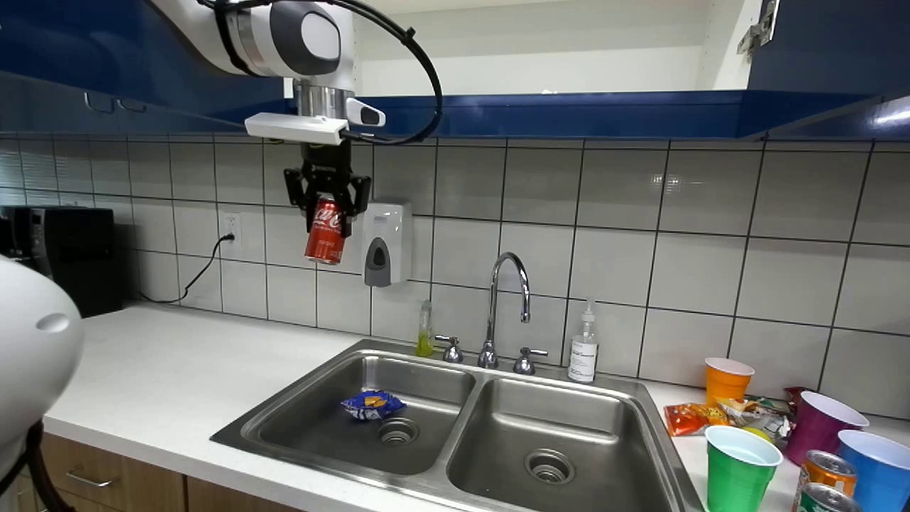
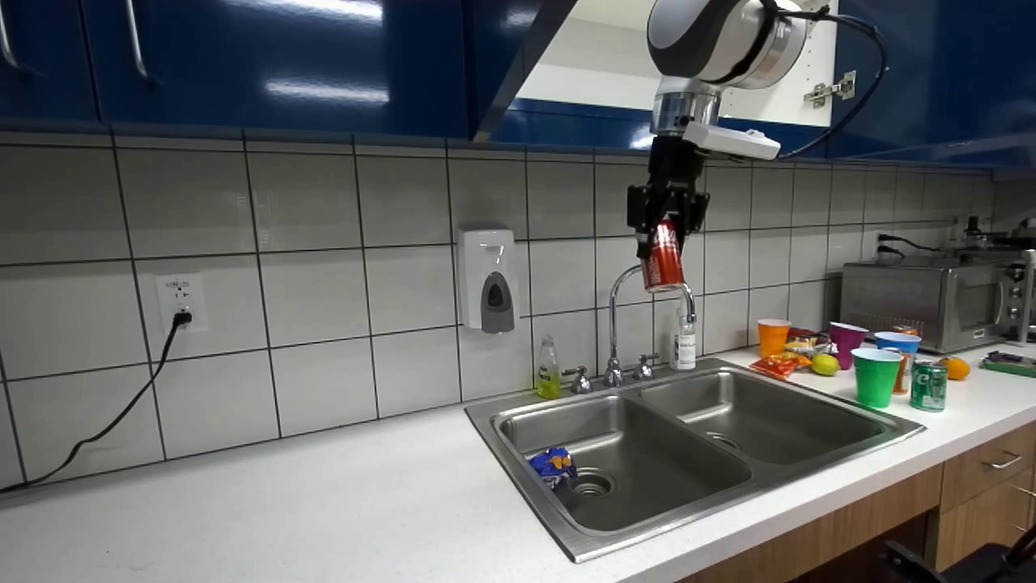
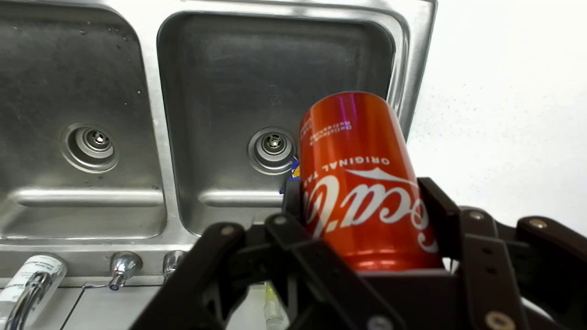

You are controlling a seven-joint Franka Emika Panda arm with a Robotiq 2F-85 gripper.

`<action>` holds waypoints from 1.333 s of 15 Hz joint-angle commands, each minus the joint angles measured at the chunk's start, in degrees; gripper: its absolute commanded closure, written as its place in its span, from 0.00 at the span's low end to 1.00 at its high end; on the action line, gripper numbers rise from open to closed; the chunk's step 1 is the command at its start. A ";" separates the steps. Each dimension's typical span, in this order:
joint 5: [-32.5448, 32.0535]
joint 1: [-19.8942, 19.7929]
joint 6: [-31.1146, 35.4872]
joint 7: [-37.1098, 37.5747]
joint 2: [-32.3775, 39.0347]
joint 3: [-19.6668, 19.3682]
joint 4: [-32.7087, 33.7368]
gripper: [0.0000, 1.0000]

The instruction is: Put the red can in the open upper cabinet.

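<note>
The red can is held in the air by my gripper, in front of the tiled wall and above the sink's level. It hangs slightly tilted below the jaws. It also shows in an exterior view and, large, in the wrist view. My gripper has a black finger on each side of the can, pressed against it; it points downward in both exterior views. The open upper cabinet has a white interior above a dark blue lower edge; it also shows in an exterior view, higher than the can, partly behind the arm.
The cabinet's blue door stands open at one side. A soap dispenser is on the wall near the can. Below are the faucet, double sink and a blue wrapper. Cups, including a green cup, stand beside the sink.
</note>
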 commanded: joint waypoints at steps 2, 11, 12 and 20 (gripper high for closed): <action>-1.87 0.03 -3.14 0.03 -1.16 0.11 2.51 0.62; -2.86 -0.08 -2.69 0.05 -0.61 -0.07 5.27 0.62; -2.84 -0.08 -2.68 0.09 -0.71 -0.06 5.51 0.62; -2.55 -0.14 -5.09 0.51 -1.44 -0.16 8.53 0.62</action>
